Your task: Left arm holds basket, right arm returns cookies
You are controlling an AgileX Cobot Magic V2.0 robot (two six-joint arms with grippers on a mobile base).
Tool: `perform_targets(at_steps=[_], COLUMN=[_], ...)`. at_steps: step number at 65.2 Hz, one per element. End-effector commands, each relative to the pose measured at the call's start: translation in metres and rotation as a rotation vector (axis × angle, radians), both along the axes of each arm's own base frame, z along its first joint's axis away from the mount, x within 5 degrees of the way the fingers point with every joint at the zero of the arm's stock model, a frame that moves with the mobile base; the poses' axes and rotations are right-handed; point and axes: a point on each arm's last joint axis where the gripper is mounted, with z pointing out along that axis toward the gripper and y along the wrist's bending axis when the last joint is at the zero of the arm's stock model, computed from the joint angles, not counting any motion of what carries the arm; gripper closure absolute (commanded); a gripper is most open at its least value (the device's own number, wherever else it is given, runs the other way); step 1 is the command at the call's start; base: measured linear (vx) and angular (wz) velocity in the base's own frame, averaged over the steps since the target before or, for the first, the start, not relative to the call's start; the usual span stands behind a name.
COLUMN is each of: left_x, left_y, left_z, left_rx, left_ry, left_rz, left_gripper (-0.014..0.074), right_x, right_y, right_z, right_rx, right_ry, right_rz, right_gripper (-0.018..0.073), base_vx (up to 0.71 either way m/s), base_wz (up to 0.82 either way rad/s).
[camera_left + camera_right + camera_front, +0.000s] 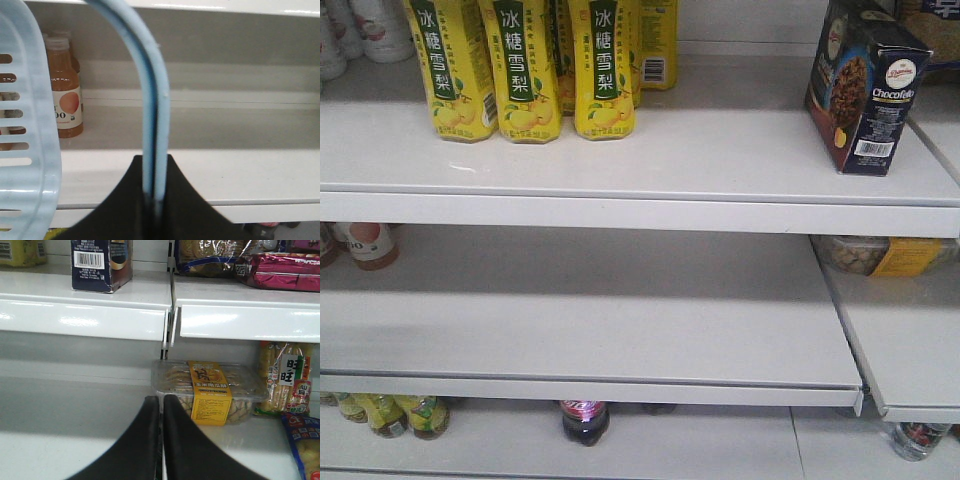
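Pinched on the basket handle [152, 125], the left gripper [152, 200] holds while the right gripper [162, 440], jaws together and empty, hangs below the cookies [100, 265] shelved upright — a careless swing could topple them.

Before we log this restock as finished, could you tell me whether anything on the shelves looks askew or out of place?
Only the cookie box stands out slightly: it stands upright but turned at an angle to the top shelf edge, apart from the yellow cartons, which face front in a row. Nothing looks spilled or damaged.

Glossy white shelf [620, 160], printed cardboard cookies box [865, 85], smooth plastic basket [25, 125]
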Motion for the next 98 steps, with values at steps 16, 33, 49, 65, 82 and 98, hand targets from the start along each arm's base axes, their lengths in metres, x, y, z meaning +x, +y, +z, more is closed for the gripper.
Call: perform_targets(at_steps=[16, 33, 49, 65, 82, 98], left_x=[-0.002, -0.002, -0.002, -0.002, -0.002, -0.002], left_y=[0.0, 0.0, 0.0, 0.0, 0.0, 0.0], left_z=[0.02, 0.02, 0.02, 0.02, 0.02, 0.02], left_rx=[0.01, 0.01, 0.01, 0.01, 0.01, 0.01], left_ry=[-0.148, -0.148, -0.148, -0.148, -0.148, -0.148], left_rz=[-0.006, -0.006, -0.006, -0.006, -0.006, -0.006], left_gripper=[0.0602, 0.0602, 0.0602, 0.0602, 0.0602, 0.0602], right_x=[0.001, 0.001, 0.001, 0.001, 0.0, 0.001], right_y=[0.001, 0.001, 0.001, 0.0, 0.002, 0.002], right_z=[0.009, 0.009, 0.009, 0.012, 0.027, 0.02], right_rx=[0.014, 0.014, 0.014, -0.014, -0.023, -0.021], right_ry=[-0.019, -0.019, -0.019, -0.054, -0.215, -0.143], right_rz=[0.012, 0.012, 0.012, 0.003, 0.008, -0.011], right_gripper=[0.057, 0.057, 0.057, 0.057, 0.057, 0.057], base_vx=[0.0, 0.0, 0.0, 0.0, 0.0, 0.0], base_wz=[0.0, 0.0, 0.0, 0.0, 0.0, 0.0])
